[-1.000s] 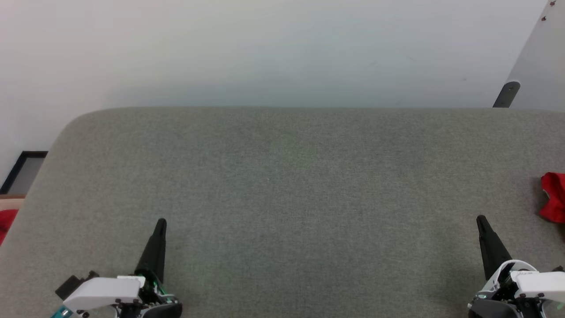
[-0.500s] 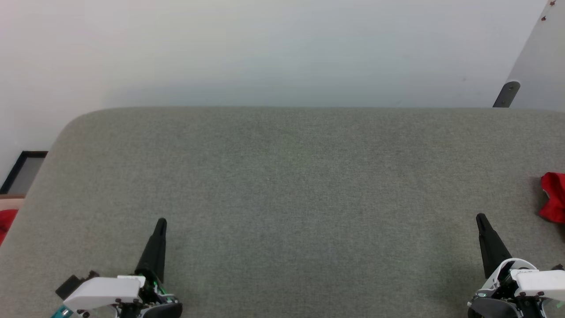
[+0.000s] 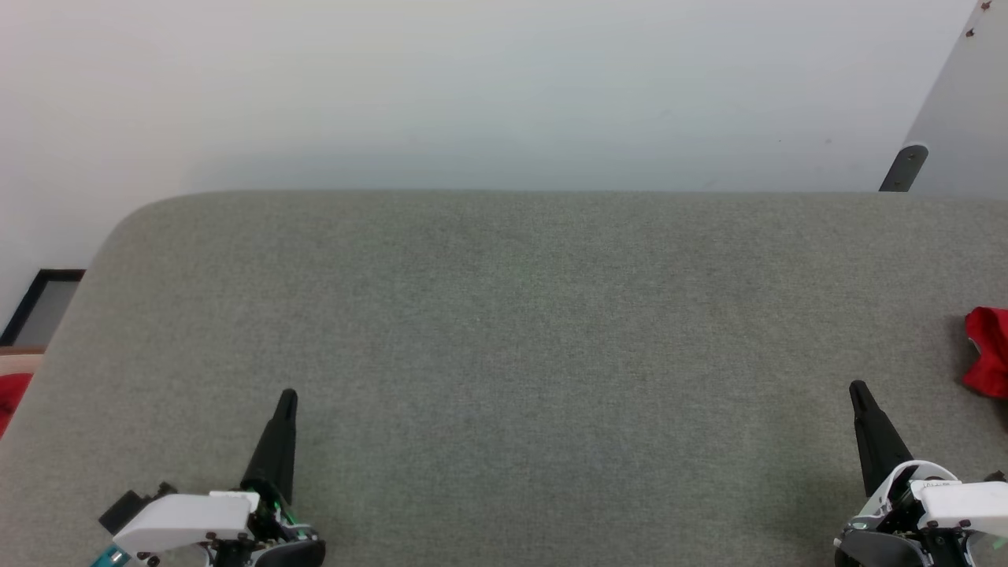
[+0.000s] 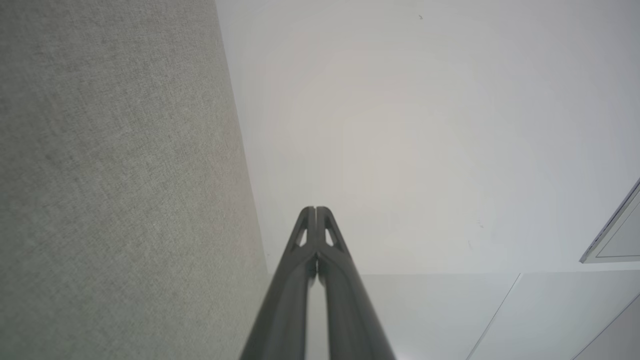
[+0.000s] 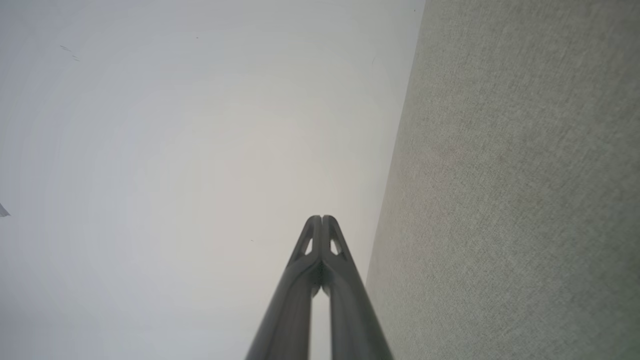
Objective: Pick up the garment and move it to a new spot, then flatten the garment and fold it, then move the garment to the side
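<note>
Barely anything differs from a second ago: the right gripper [image 3: 857, 387] sits a shade higher up the head view, while the left gripper [image 3: 287, 396] keeps its place, both well above the grey fabric surface [image 3: 504, 339] with fingers pointing away from the robot. From the head each gripper reads as one dark spike, so its gap is hard to judge; the wrist views settle it, the left gripper [image 4: 315, 210] and right gripper [image 5: 321, 218] each clenched tip to tip with nothing between. The head view supplies the garment [image 3: 988, 350], a bunched red heap with a sliver of white, lying on the surface at the far right edge, cut off by the frame, apart from the right gripper. At the left edge, off the surface, sits a red cloth [image 3: 9, 394]
</note>
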Robot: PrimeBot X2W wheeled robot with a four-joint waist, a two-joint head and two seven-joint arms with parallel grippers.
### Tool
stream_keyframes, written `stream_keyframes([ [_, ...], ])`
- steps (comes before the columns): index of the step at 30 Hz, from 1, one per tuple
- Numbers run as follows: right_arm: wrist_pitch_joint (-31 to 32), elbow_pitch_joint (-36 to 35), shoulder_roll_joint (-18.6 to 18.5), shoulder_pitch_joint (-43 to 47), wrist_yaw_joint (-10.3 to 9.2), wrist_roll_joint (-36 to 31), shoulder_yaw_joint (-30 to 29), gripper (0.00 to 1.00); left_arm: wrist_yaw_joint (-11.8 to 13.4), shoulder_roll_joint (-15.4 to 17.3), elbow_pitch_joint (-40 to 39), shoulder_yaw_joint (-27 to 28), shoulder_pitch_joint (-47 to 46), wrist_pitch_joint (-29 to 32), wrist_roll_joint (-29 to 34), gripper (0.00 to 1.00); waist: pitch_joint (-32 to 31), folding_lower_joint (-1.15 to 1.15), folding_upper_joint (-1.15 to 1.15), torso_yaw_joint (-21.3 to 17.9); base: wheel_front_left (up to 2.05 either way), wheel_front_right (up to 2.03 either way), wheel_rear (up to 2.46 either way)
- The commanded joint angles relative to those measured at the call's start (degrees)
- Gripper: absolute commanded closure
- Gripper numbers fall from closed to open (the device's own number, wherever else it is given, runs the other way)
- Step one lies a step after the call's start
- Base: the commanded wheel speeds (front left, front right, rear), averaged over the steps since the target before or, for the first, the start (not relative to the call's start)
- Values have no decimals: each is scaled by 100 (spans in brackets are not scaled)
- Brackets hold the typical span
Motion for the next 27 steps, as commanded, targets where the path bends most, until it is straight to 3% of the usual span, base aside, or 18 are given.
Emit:
stream_keyframes([
  [1,8,1,23,-21,2,28,20,100,-36,-5,6,16,-58,18,-17,100,0,0,0,0,0,0,0],
  [27,7,1,23,-21,2,29,21,100,-36,-5,5,15,-57,17,-18,100,0,0,0,0,0,0,0],
])
